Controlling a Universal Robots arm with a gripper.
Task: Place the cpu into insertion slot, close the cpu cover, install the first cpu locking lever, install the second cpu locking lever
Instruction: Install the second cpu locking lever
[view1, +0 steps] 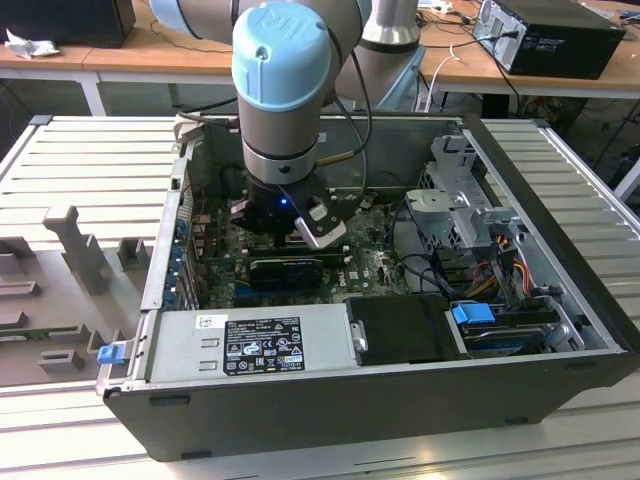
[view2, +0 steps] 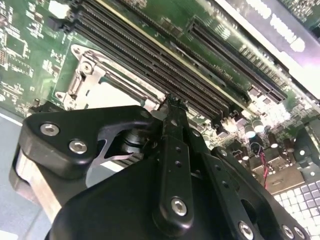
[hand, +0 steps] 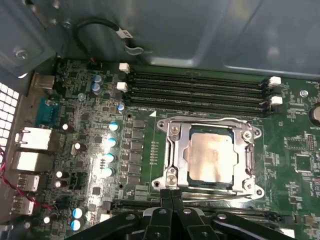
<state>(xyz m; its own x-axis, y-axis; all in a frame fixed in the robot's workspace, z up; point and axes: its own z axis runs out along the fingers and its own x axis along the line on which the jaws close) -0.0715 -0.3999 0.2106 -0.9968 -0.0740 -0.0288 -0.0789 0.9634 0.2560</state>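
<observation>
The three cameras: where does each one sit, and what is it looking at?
Exterior view: outside, above the open computer case, looking down inside; the arm reaches in.
First wrist view: on the arm, facing the board; chip under its cover, gripper jaws together.
Second wrist view: on the arm, behind the gripper, facing the memory slots.
Both wrist views share gripper, cover, memory slots.

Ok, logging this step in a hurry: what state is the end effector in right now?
End effector: closed, fingers pressed together, holding nothing, its tip at the cpu cover edge.
</observation>
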